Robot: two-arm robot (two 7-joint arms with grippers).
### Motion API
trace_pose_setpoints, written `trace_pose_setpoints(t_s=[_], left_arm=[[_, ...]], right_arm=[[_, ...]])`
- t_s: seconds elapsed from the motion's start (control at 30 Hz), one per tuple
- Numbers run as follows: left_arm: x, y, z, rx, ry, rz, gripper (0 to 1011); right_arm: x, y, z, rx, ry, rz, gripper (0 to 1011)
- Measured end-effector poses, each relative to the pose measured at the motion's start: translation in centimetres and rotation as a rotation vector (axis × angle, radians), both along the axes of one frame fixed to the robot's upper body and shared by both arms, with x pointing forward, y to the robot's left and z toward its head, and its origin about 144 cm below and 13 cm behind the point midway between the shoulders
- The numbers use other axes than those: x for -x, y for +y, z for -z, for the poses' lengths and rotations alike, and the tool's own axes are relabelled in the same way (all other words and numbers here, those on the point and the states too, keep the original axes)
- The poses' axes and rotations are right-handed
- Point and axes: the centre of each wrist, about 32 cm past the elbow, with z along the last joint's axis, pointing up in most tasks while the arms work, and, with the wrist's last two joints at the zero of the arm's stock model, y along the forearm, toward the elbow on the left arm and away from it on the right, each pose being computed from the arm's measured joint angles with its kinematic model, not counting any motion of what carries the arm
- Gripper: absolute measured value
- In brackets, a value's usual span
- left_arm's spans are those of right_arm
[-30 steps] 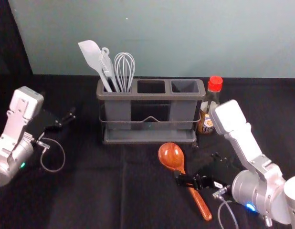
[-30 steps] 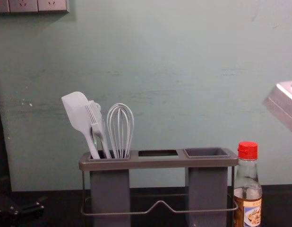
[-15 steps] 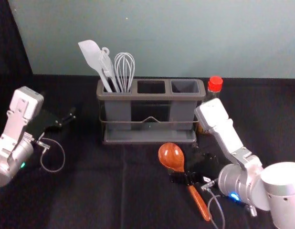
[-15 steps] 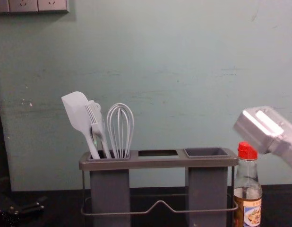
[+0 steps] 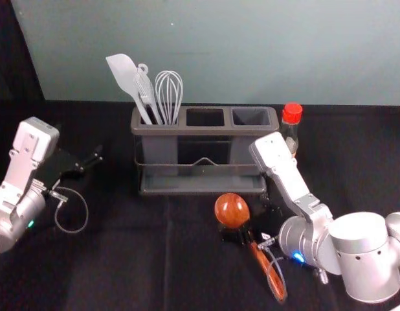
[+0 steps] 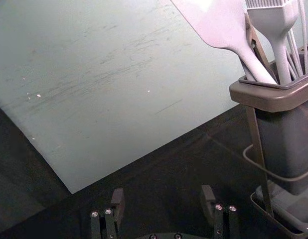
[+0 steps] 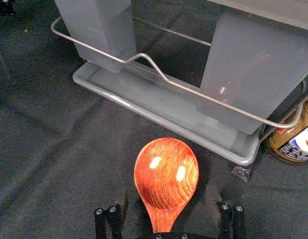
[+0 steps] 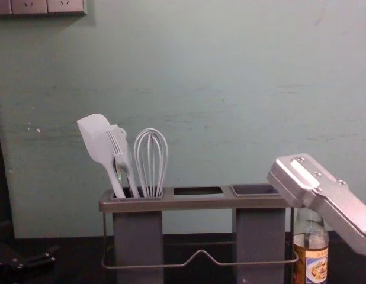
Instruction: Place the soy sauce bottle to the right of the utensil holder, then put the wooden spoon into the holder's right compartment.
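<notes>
Left gripper (image 5: 82, 146): to the left of the holder, over the dark table (image 5: 116, 259); released, its fingers apart.
Utensils: spatula (image 5: 124, 72), brush (image 5: 144, 89) and whisk (image 5: 169, 91), leaning in the holder's left compartment.
Utensil holder (image 5: 200, 131): upright, with a wire rail across its front; middle and right compartments open at the top.
Wooden spoon (image 5: 231, 209): on the table in front of the holder, bowl towards it, handle slanting back to the near right.
Right gripper (image 5: 250, 224): low at the spoon's neck; unclenched, with a finger on either side of the neck.
Soy sauce bottle (image 5: 292, 115): upright, red-capped, just beside the holder's right end, partly behind the right arm.
</notes>
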Motion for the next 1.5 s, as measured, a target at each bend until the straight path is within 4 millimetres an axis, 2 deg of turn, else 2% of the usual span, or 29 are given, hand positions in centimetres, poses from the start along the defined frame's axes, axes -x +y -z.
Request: trace_pose_setpoints(t_s=[0.8, 1.5], left_arm=[[0.0, 0.0, 0.0, 0.000, 0.000, 0.000, 1005], [0.0, 0.0, 0.0, 0.000, 0.000, 0.000, 1005]], right_arm=[[-1.7, 1.5, 0.5, 0.008, 0.003, -0.003, 1002], [-2.0, 1.6, 0.7, 0.004, -0.002, 0.007, 1002]])
